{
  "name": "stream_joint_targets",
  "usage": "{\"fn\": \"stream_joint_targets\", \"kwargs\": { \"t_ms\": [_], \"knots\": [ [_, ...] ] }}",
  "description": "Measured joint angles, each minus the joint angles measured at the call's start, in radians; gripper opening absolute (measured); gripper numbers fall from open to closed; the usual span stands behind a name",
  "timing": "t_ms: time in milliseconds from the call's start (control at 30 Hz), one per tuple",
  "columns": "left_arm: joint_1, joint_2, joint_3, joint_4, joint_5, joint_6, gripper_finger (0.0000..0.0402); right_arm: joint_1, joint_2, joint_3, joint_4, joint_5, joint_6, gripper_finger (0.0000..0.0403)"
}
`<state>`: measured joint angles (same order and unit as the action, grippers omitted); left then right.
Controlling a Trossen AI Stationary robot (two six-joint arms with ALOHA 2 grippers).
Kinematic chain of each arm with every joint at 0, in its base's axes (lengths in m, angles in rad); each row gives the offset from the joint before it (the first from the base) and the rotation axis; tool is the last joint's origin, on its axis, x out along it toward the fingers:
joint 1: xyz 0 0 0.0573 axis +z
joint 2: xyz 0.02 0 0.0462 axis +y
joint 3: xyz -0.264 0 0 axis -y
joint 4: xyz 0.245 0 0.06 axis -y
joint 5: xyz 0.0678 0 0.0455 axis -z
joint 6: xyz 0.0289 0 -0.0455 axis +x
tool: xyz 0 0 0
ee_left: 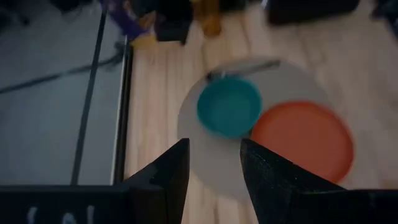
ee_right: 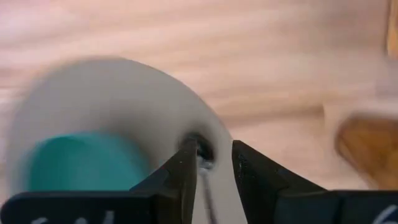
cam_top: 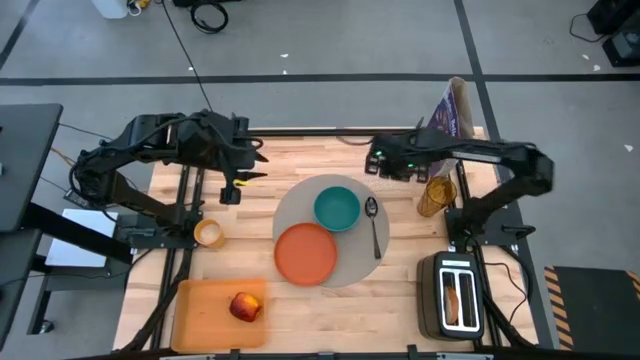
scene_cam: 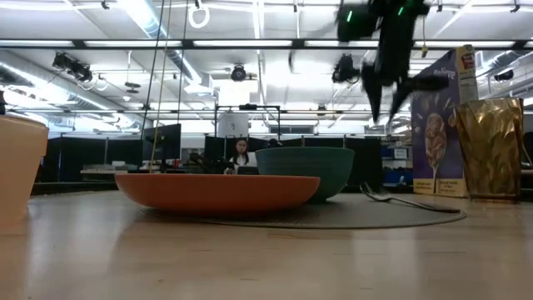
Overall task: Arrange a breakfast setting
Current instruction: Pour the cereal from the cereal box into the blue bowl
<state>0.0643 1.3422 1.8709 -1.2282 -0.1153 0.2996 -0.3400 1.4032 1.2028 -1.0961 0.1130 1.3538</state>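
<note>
The round grey placemat (cam_top: 352, 262) lies mid-table and bears the teal bowl (cam_top: 337, 207), the orange plate (cam_top: 305, 253) and the metal spoon (cam_top: 373, 226). The spoon lies flat along the mat's right side. My right gripper (ee_right: 214, 146) hangs open above the spoon's bowl end (ee_right: 201, 153), well clear of it in the low view (scene_cam: 387, 100). My left gripper (ee_left: 214, 146) stands open and raised at the far left (cam_top: 238, 185). The yellow cup (cam_top: 208, 233) stands left of the mat. The red apple (cam_top: 245, 306) rests on the cutting board. The bagel half (cam_top: 456, 300) sticks into the toaster's slot.
The orange cutting board (cam_top: 205, 315) lies at the near left and the toaster (cam_top: 452, 295) at the near right. A purple cereal box (cam_top: 447, 110) and an amber glass (cam_top: 437, 195) stand at the far right. Bare wood lies between the cup and the mat.
</note>
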Motion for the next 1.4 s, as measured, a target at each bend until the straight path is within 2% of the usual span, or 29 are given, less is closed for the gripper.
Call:
{"fn": "stream_joint_targets", "kwargs": {
  "t_ms": [167, 333, 433, 567, 667, 833, 1033, 1133, 1233, 1400],
  "knots": [
    [0.0, 0.0, 0.0, 0.138, 0.042, 0.027, 0.0151, 0.038, -0.136, 0.123, 0.001, 0.124, -0.092, 0.0106],
    [0.0, 0.003, 0.0, 0.25, 0.083, 0.084, 0.0151, 0.09, -0.169, 0.319, -0.105, 0.358, -0.242, 0.0088],
    [0.008, 0.02, 0.0, 0.321, 0.089, 0.087, 0.015, 0.083, -0.17, 0.424, -0.205, 0.489, -0.363, 0.0083],
    [0.027, 0.055, 0.001, 0.413, 0.088, 0.084, 0.015, 0.04, -0.184, 0.477, -0.326, 0.54, -0.475, 0.0105],
    [0.045, 0.098, 0.0, 0.49, 0.088, 0.067, 0.0151, -0.012, -0.228, 0.476, -0.38, 0.556, -0.516, 0.0145],
    [0.072, 0.185, 0.0, 0.627, 0.087, -0.055, 0.0151, -0.071, -0.331, 0.433, -0.467, 0.578, -0.576, 0.0234],
    [0.065, 0.3, -0.001, 0.911, 0.089, -0.127, 0.0151, -0.093, -0.465, 0.332, -0.476, 0.537, -0.592, 0.0327],
    [0.06, 0.337, 0.0, 1.066, 0.118, -0.165, 0.0151, -0.1, -0.504, 0.275, -0.475, 0.511, -0.588, 0.0346],
    [0.062, 0.36, 0.0, 1.167, 0.133, -0.168, 0.0151, -0.103, -0.537, 0.194, -0.474, 0.484, -0.563, 0.0349],
    [0.092, 0.362, 0.0, 1.187, 0.134, -0.217, 0.0151, -0.103, -0.577, 0.03, -0.44, 0.476, -0.504, 0.0348]
  ]
}}
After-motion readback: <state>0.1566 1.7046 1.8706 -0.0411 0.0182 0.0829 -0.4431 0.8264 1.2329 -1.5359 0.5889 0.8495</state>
